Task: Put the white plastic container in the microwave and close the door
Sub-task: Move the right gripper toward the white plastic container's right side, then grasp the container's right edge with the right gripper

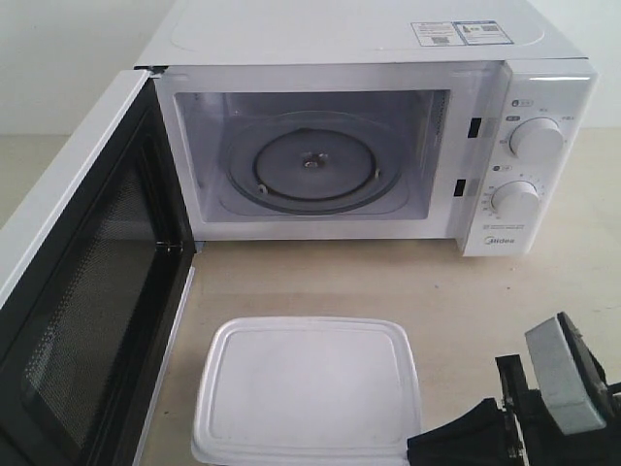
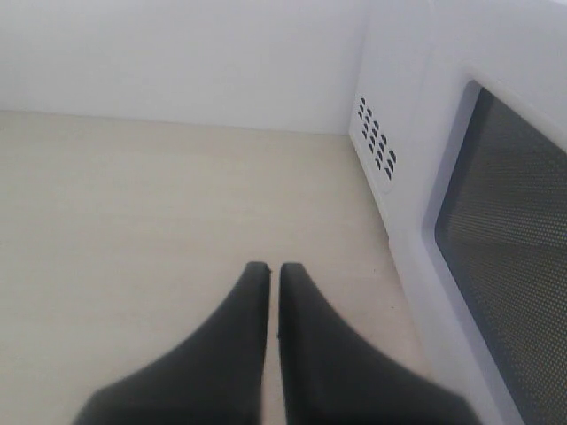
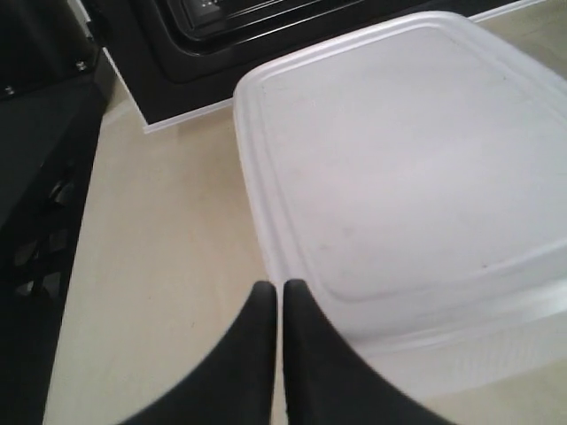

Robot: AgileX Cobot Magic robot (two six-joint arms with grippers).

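The white plastic container (image 1: 309, 388), lid on, sits on the table in front of the microwave (image 1: 349, 39). The microwave is empty, showing its glass turntable (image 1: 312, 165). The door (image 1: 87, 291) stands swung wide to the left, mesh face inward. My right gripper (image 1: 427, 445) is low at the container's right near corner, shut and holding nothing. In the right wrist view its fingertips (image 3: 279, 288) rest beside the container (image 3: 399, 168) at its rim. My left gripper (image 2: 267, 267) is shut and empty above the table, beside the door's outer window (image 2: 505, 257). It is out of the exterior view.
Two dials (image 1: 536, 139) are on the microwave's right panel. Vent holes (image 2: 376, 146) mark its side wall. A white wall stands behind. Bare beige tabletop (image 1: 485, 291) lies between the container and the microwave. The open door blocks the left of the table.
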